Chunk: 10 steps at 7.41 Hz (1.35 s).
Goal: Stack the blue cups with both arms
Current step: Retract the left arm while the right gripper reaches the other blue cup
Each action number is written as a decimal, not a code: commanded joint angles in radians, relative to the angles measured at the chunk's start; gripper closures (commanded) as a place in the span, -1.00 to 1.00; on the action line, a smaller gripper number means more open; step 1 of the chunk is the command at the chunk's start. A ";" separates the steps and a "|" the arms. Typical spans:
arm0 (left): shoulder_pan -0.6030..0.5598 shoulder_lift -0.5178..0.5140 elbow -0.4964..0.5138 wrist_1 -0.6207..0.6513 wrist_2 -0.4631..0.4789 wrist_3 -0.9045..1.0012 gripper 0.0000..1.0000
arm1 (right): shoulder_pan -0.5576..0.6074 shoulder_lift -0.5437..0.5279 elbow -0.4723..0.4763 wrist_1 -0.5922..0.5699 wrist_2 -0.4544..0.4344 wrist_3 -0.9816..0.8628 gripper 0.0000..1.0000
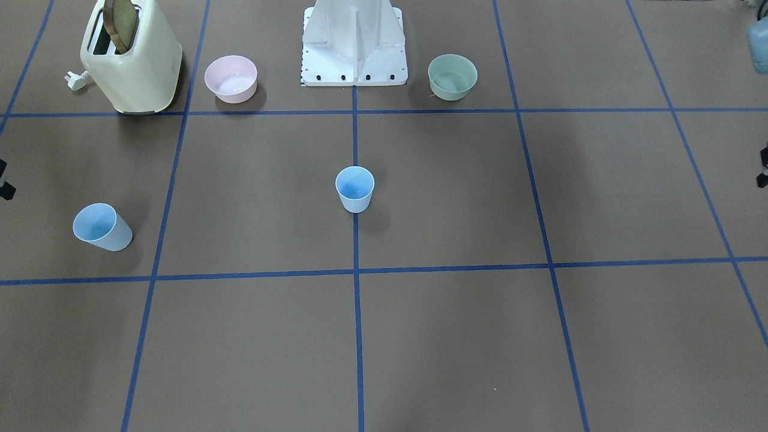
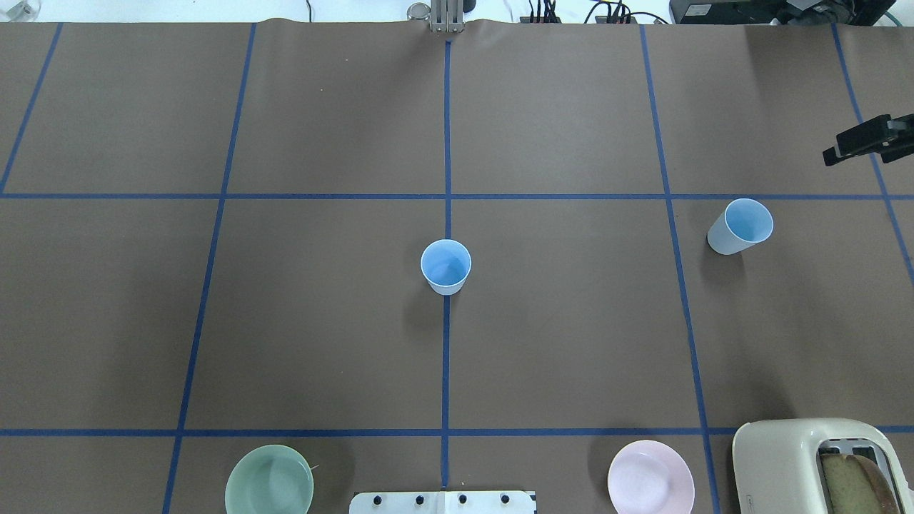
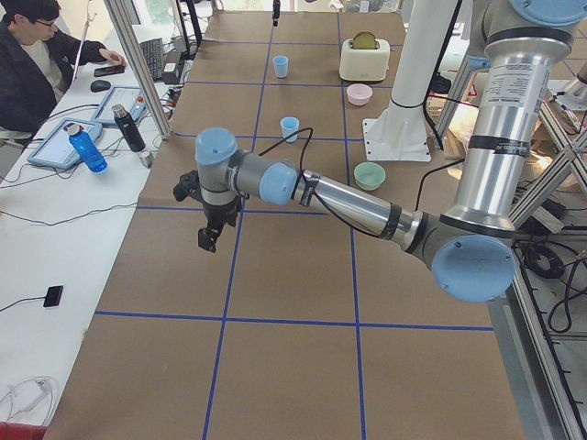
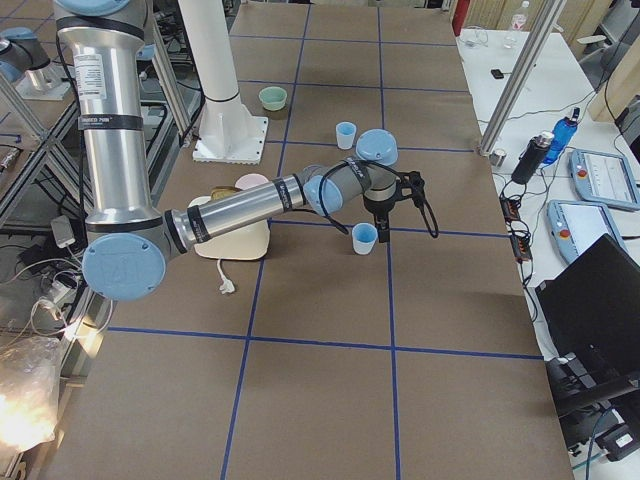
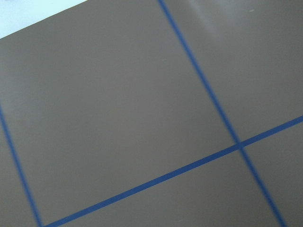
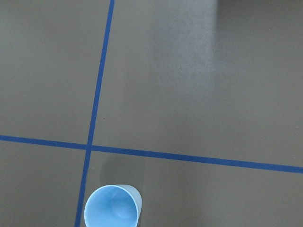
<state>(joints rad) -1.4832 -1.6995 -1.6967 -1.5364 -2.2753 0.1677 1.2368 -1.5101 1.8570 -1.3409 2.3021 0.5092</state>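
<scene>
Two pale blue cups stand upright and apart. One cup (image 2: 446, 266) (image 1: 354, 189) is at the table's middle on the blue centre line. The other cup (image 2: 741, 226) (image 1: 102, 227) (image 6: 112, 208) is far out on my right side. My right gripper (image 2: 832, 148) (image 1: 3, 179) hovers beyond that cup near the table's edge, clear of it, its two fingertips apart and empty. My left gripper (image 3: 209, 236) (image 1: 763, 169) hangs over bare table far on my left, only its two separated tips showing at the front view's edge. It holds nothing.
A pink bowl (image 2: 650, 477), a green bowl (image 2: 269, 480) and a cream toaster (image 2: 821, 467) with toast stand near the white base mount (image 2: 443, 502). Blue tape lines (image 5: 165, 176) grid the brown paper. An operator (image 3: 37, 55) sits at a side desk with bottles and tablets.
</scene>
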 commanded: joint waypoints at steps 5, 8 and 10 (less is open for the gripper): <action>-0.134 0.124 0.153 -0.116 -0.009 0.073 -0.97 | -0.215 0.016 -0.096 0.003 -0.122 0.003 -0.95; -0.132 0.123 0.153 -0.117 -0.009 0.073 -0.97 | -0.220 0.060 -0.162 0.002 -0.122 0.003 -0.48; -0.132 0.123 0.153 -0.119 -0.009 0.073 -0.97 | -0.220 0.076 -0.182 0.002 -0.119 0.005 0.07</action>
<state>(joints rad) -1.6153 -1.5763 -1.5431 -1.6546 -2.2839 0.2408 1.0175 -1.4439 1.6872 -1.3390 2.1811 0.5127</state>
